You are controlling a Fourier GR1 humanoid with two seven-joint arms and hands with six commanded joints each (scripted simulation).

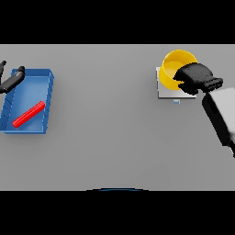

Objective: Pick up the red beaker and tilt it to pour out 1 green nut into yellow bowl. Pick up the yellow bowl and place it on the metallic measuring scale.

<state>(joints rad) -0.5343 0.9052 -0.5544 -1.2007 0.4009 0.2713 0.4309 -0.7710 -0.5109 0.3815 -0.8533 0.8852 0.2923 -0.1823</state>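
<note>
On the grey table (105, 137) one blue tray (46, 98) at the left holds one red beaker (28, 114) lying on its side. The left hand (13, 79) shows over the tray's far corner, fingers straight. Farther right, the right hand (195, 79) curls on one yellow bowl (173, 64) sitting on one scale (166, 92).

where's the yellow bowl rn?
Head view, far right of the table: the yellow bowl is over the metallic measuring scale, with the right hand at its near-right rim.
</note>
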